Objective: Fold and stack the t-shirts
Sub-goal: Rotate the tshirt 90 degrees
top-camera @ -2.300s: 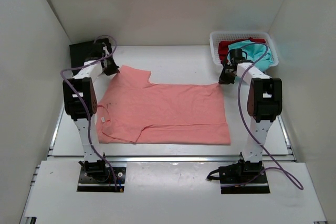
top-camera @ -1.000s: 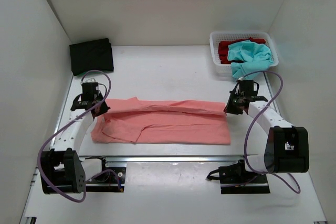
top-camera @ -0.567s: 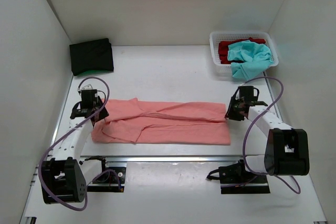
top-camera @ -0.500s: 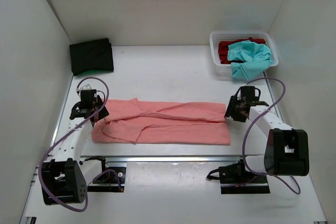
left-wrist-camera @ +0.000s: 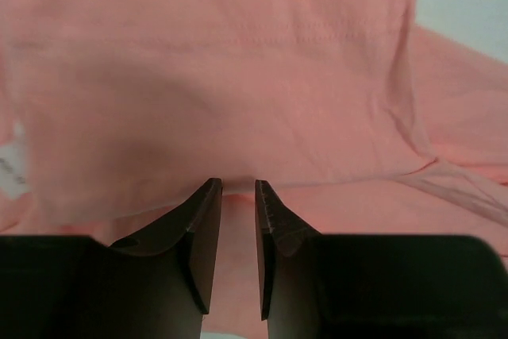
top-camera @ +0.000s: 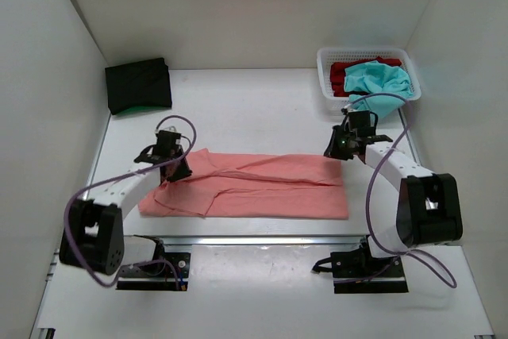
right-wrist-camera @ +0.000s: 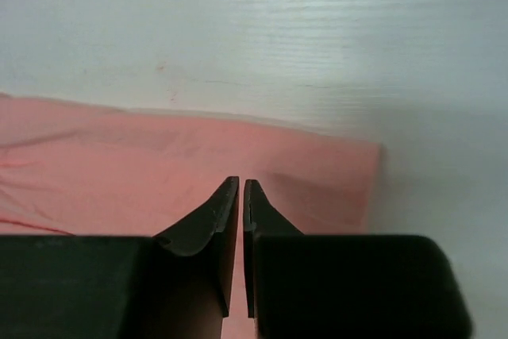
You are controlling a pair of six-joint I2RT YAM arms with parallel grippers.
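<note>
Salmon-pink t-shirt (top-camera: 254, 184) folded lengthwise, long axis left-right; left gripper (left-wrist-camera: 238, 190) narrowly apart, right gripper (right-wrist-camera: 240, 186) nearly closed.

Bright even overhead light, soft faint shadows, overhead view sharp, wrist close-ups slightly blurred

You can't see the basket's (top-camera: 323, 77) floor: the red shirt (top-camera: 340, 71) lies mostly under the teal shirt (top-camera: 379, 81). Below the black shirt (top-camera: 138, 83) at the far-left corner, only a green edge (top-camera: 147, 109) shows. In your left wrist view the pink shirt (left-wrist-camera: 238, 101) runs off the frame, blurred.
</note>
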